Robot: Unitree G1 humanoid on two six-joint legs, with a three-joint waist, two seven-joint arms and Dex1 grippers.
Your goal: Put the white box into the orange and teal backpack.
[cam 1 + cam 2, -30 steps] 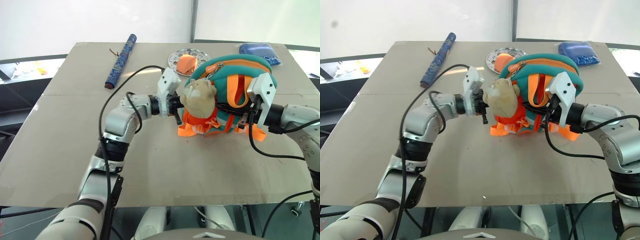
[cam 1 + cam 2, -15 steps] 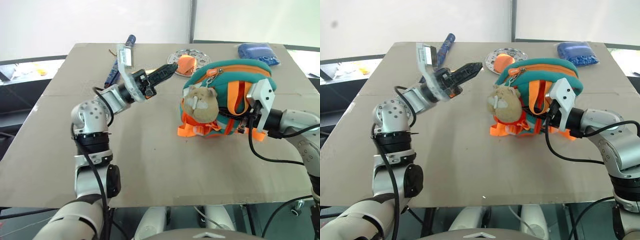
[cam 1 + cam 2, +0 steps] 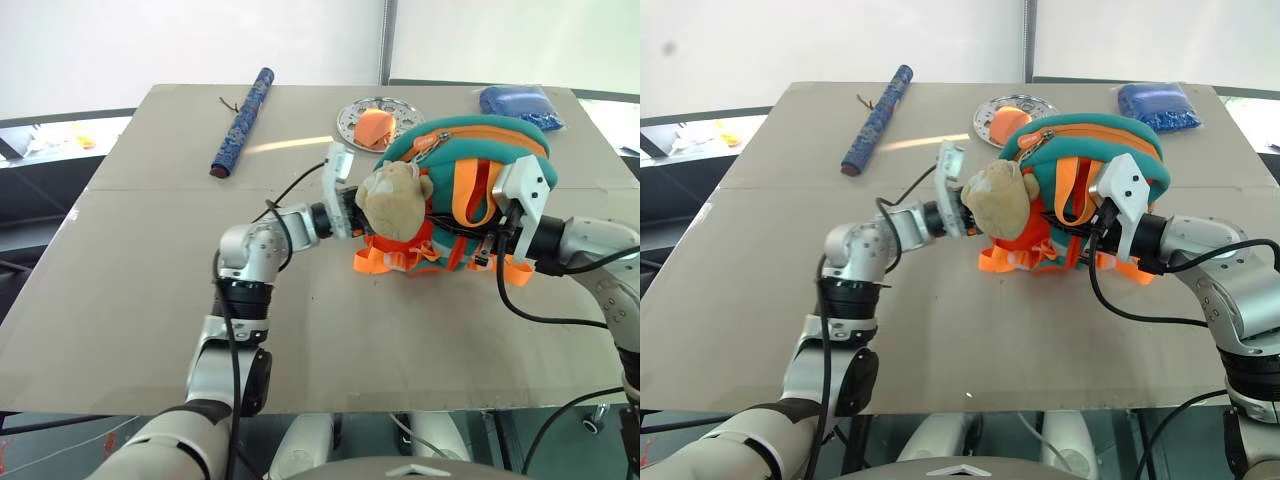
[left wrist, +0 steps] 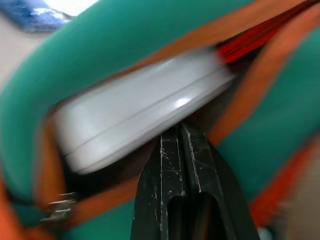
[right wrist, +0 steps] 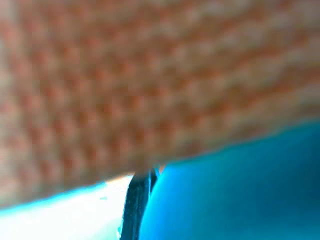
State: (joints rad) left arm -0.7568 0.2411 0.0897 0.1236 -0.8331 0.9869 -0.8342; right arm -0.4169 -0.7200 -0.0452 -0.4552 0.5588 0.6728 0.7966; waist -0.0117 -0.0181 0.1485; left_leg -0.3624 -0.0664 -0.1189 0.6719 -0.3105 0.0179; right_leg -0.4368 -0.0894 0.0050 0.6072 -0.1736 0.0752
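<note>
White box (image 4: 140,120) inside backpack (image 3: 490,150); left gripper (image 4: 181,131) jaws pressed together against it, right gripper (image 3: 492,248) jaws pinching orange strap (image 5: 150,75).

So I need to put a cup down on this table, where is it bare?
The near half of the table is bare, as is the left edge below the blue roll. The far right is crowded: backpack, metal plate, blue pouch and both arms.
</note>
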